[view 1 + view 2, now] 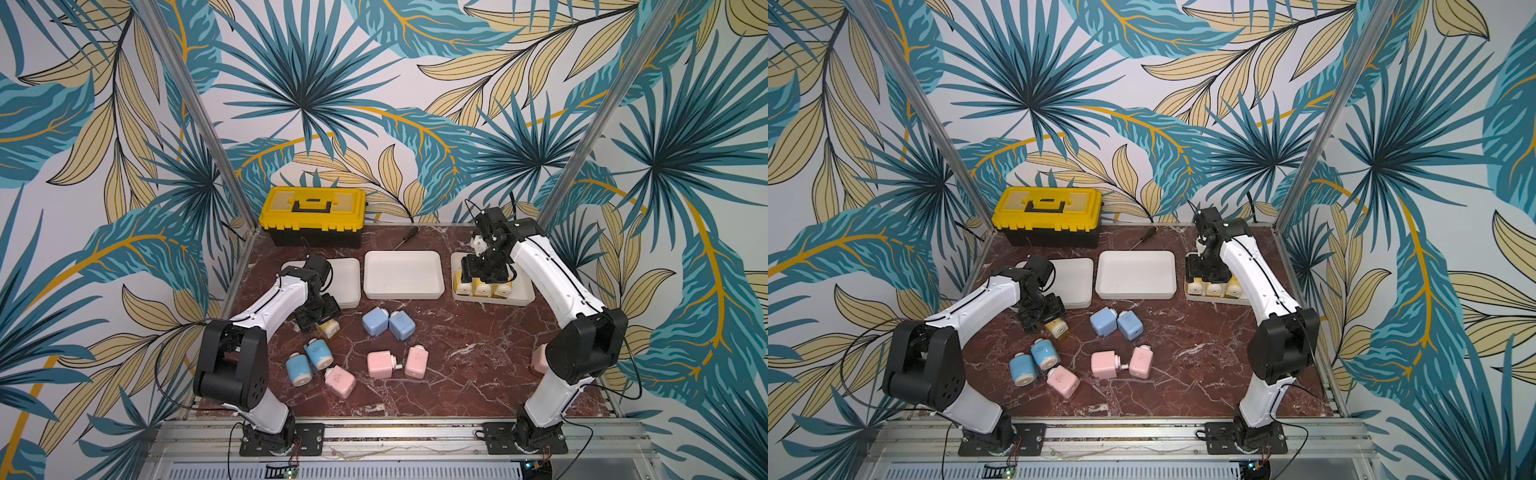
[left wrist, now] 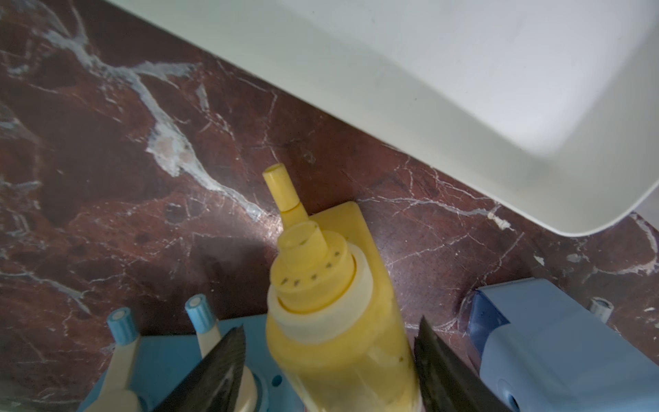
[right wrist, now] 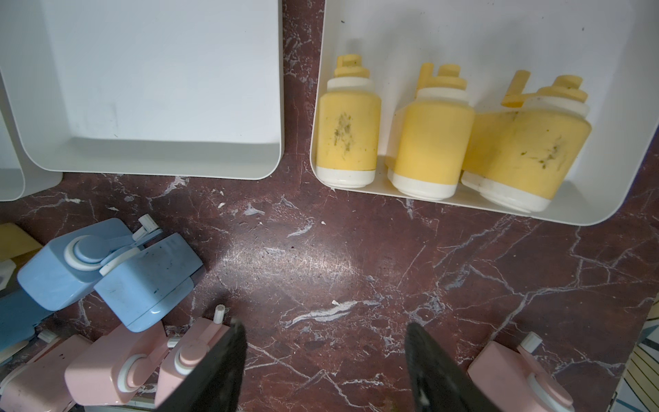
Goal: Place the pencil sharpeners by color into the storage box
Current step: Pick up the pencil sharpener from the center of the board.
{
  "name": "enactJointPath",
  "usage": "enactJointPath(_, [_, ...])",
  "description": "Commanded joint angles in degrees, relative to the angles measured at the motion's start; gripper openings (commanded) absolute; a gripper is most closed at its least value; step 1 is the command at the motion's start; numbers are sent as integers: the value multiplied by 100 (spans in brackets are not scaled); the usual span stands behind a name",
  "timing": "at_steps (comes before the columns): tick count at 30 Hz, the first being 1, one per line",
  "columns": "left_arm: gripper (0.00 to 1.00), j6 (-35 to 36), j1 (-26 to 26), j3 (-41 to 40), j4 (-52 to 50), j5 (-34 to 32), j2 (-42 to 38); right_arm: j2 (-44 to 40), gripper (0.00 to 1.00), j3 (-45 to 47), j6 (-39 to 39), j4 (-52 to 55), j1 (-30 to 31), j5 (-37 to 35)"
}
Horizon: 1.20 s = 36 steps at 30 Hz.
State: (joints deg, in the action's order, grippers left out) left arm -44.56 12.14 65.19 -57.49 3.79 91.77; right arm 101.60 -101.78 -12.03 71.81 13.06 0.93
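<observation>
Left gripper (image 2: 330, 360): jaws straddle yellow sharpener (image 2: 331, 314), one each side, contact not discernible; sharpener on surface (image 1: 457, 365) just before left tray (image 1: 348, 282), toward left edge. Right gripper (image 3: 324, 371): jaws wide, nothing between, above right tray (image 3: 356, 32) near far right corner. Three yellow sharpeners (image 3: 428, 139) lie side by side in right tray. Middle tray (image 1: 402, 274) holds nothing. Blue sharpeners (image 1: 388, 324) and pink sharpeners (image 1: 397, 363) loose mid-surface, toward near edge. Yellow toolbox (image 1: 312, 216) at far left corner.
</observation>
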Motion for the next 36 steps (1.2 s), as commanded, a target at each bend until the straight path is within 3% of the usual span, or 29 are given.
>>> enactJointPath(1, [74, 24, 24, 251, -36, -143, 136, 88, 72, 140, -86, -38, -5, 30])
enactJointPath(8, [61, 93, 26, 457, -34, -133, 451, 105, 72, 149, -74, -53, -5, -20])
enactJointPath(14, [58, 120, 38, 420, -41, -140, 509, 147, 72, 138, -73, -72, -1, -32])
enactJointPath(27, [69, 199, 275, 533, -37, -124, 742, 193, 71, 167, -53, -76, -5, -31])
enactJointPath(34, [50, 219, 291, 608, -41, -107, 720, 183, 71, 184, -56, -106, -5, -35])
enactJointPath(36, [48, 218, 291, 633, -44, -84, 689, 185, 71, 200, -65, -112, -5, -36])
